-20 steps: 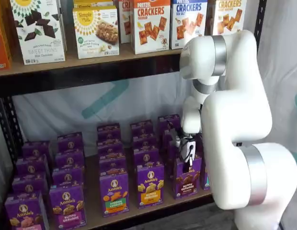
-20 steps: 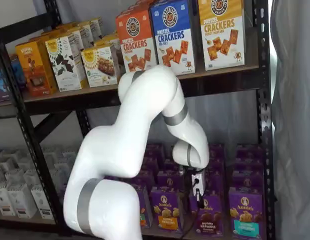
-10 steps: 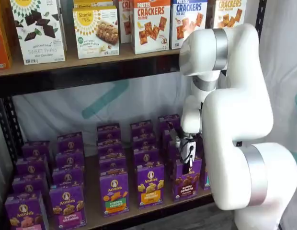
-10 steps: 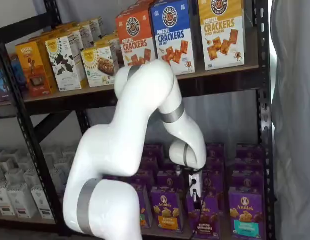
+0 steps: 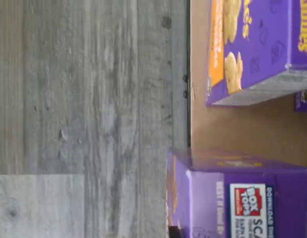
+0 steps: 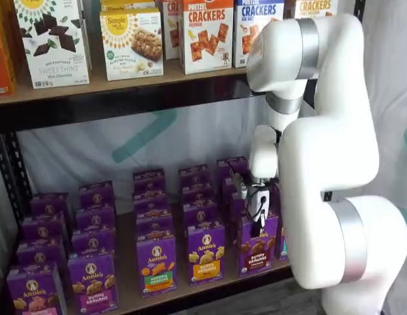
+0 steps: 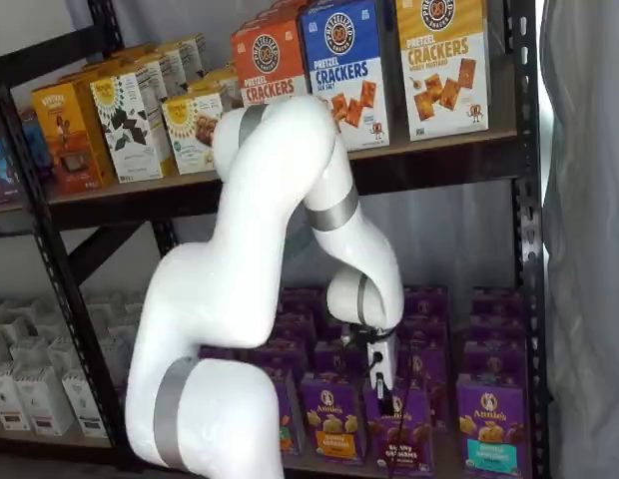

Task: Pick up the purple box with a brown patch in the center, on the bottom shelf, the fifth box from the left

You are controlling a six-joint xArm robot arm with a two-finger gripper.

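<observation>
The purple box point(image 6: 257, 248) with the brown band stands at the front of the bottom shelf point(image 6: 128, 282), right of the yellow-banded carton point(image 6: 205, 252). My gripper point(image 6: 258, 226) comes down on its top edge, black fingers closed on it, and both shelf views show the gripper point(image 7: 387, 399) gripping the purple box point(image 7: 409, 444). In the wrist view a purple carton top with a Box Tops mark point(image 5: 242, 198) sits close under the camera.
Rows of purple Annie's cartons point(image 6: 92, 279) fill the board, with a teal-banded one point(image 7: 489, 439) at the right. Cracker boxes point(image 6: 207, 36) line the higher board. The white arm point(image 6: 328, 164) stands before the rack. Grey plank floor point(image 5: 94, 99) lies past the shelf's edge.
The arm's upper joints have swung up and back. The gripper stayed closed, and the purple box has shifted slightly sideways with it along the shelf's front.
</observation>
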